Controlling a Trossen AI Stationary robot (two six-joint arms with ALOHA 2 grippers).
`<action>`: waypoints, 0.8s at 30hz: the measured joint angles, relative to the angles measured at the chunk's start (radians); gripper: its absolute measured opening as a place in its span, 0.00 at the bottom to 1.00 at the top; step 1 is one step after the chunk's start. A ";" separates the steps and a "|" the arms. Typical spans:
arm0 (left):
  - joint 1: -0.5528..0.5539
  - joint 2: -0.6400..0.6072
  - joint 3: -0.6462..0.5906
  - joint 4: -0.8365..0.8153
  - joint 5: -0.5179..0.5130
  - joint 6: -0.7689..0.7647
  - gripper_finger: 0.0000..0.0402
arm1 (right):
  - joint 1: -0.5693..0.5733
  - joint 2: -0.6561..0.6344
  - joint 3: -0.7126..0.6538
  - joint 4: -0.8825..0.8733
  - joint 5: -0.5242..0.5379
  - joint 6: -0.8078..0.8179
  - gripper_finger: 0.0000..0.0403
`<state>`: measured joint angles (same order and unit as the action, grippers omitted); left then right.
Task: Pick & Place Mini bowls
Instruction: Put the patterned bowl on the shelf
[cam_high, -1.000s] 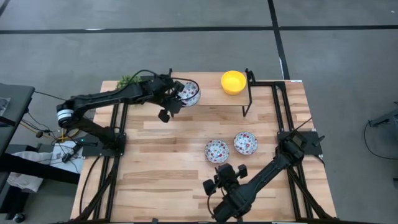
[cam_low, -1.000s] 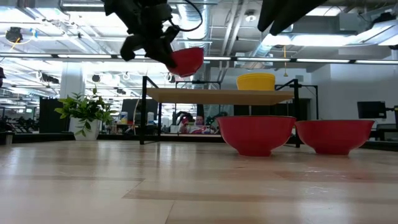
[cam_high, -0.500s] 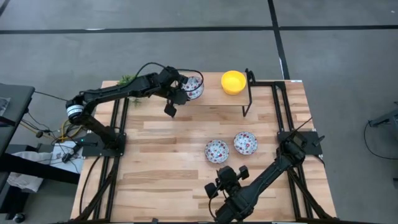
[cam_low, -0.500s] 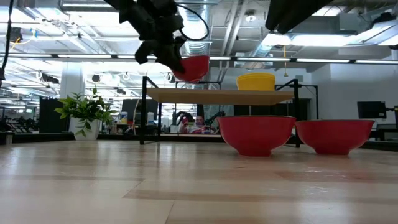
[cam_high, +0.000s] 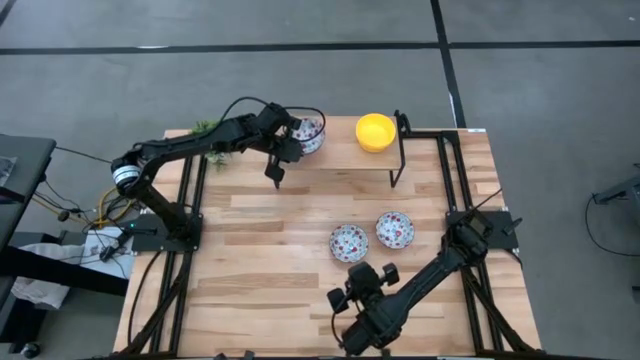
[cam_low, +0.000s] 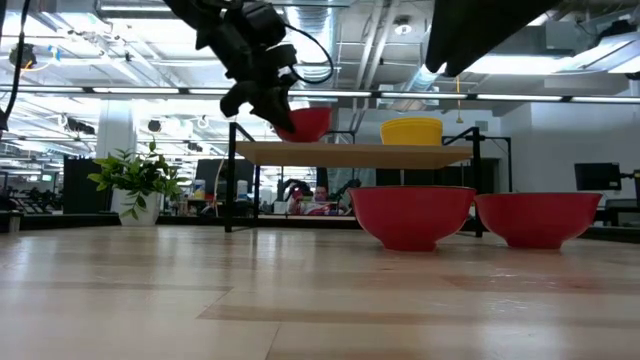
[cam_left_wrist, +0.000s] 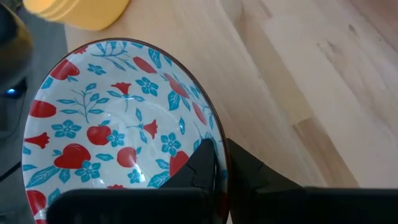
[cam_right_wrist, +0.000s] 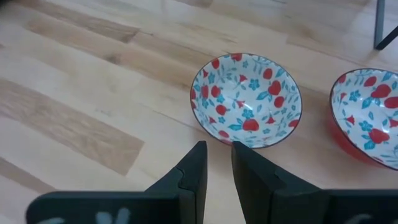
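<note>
- Left wrist view says the most: the left gripper (cam_left_wrist: 219, 163) is pinching the rim of a floral bowl (cam_left_wrist: 112, 124), one finger inside the wall and one outside, so the whole bowl hangs off that one edge.
- High view puts that held bowl (cam_high: 308, 134) at the far side of the table, over the left part of the raised shelf (cam_high: 345, 160), with a yellow bowl (cam_high: 375, 131) sitting further right on the same shelf. From the low view the held bowl (cam_low: 305, 123) looks right down at shelf level; can't tell if it's actually touching.
- Two more floral bowls, one to the left (cam_high: 349, 242) and one to the right (cam_high: 395, 229), sit side by side on the table (cam_high: 260, 290), nearer the right arm.
- The right gripper (cam_right_wrist: 216, 163) hovers just short of the left one of those (cam_right_wrist: 246, 99), fingers only a narrow gap apart and nothing between them.
- Handling guess: these look like glazed ceramic or hard melamine, so rigid, glossy and probably slippery. Small, so likely light, but they'd chip if dropped or knocked against the shelf's metal frame.
- The rim is really the only place to take hold, since the outside curves away and the body is too wide for the jaws. Straddle the wall with one finger in and one out, go deep enough that it can't swing, and set it down level.
</note>
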<state>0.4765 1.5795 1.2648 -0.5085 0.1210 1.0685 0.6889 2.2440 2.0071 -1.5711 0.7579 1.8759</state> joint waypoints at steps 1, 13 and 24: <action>0.003 0.000 0.000 -0.001 -0.003 0.000 0.04 | -0.001 0.000 0.000 0.000 0.000 0.000 0.16; 0.001 0.000 0.000 0.003 0.008 0.005 0.09 | 0.000 0.000 0.000 0.001 0.000 0.000 0.16; 0.001 0.000 0.000 0.013 0.002 -0.003 0.09 | -0.004 0.000 0.000 0.006 0.000 0.001 0.16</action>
<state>0.4770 1.5791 1.2648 -0.4953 0.1226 1.0656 0.6846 2.2440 2.0071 -1.5648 0.7578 1.8767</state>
